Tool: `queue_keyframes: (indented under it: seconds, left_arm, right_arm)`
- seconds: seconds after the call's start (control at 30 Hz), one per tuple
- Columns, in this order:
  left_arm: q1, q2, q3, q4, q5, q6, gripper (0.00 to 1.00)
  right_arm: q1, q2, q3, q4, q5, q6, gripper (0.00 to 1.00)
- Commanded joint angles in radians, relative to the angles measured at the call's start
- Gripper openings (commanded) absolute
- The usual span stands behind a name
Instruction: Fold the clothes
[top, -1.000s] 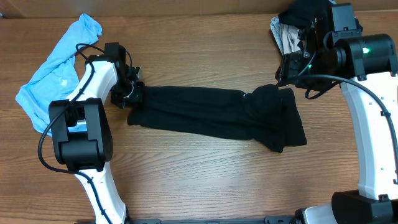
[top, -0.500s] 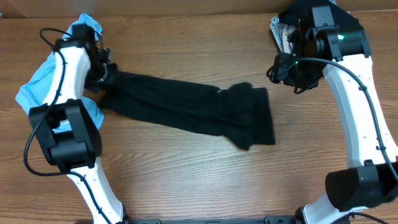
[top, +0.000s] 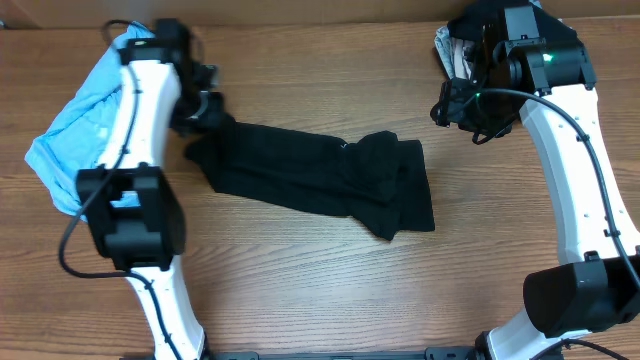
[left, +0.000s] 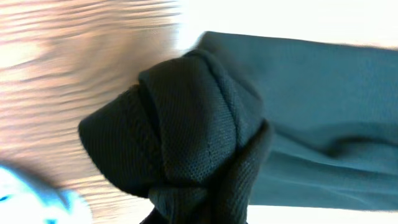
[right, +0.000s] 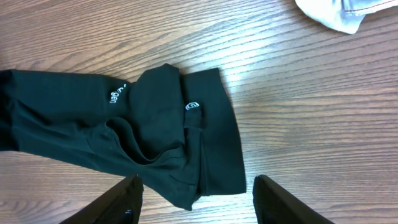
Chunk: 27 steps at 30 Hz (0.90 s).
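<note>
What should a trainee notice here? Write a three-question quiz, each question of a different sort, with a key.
1. True or false: the right gripper is shut on the black T-shirt.
2. Which thing lies at the far left of the table in the overhead view? A) a light blue garment B) a red towel C) a metal bowl
3. Fill in: the ___ gripper holds one end of the black T-shirt.
Key: 1 false, it is open and clear of the shirt; 2 A; 3 left, the left gripper grips the shirt's end.

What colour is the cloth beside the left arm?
The cloth is light blue, best seen overhead.
</note>
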Motion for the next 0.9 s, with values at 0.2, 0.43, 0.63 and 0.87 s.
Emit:
queue_keyframes:
  seconds: [0.2, 0.43, 0.63, 0.87]
  left_arm:
    - [-0.249, 0.005, 0.018, 0.016, 0.039, 0.022, 0.04]
    - [-0.371, 0.005, 0.018, 0.082, 0.038, -0.019, 0.09]
    - [-0.410, 0.005, 0.018, 0.098, 0.038, -0.019, 0.86]
    - [-0.395, 0.004, 0.129, 0.023, 0.038, -0.030, 1.00]
  right_arm:
    - [-0.022, -0.007, 0.001, 0.011, 0.010, 0.005, 0.62]
    - [-0.031, -0.006, 0.001, 0.011, 0.010, 0.005, 0.62]
    - [-0.032, -0.005, -0.010, 0.005, 0.009, 0.006, 0.69]
    - [-0.032, -0.004, -0.181, 0.092, -0.061, 0.019, 0.74]
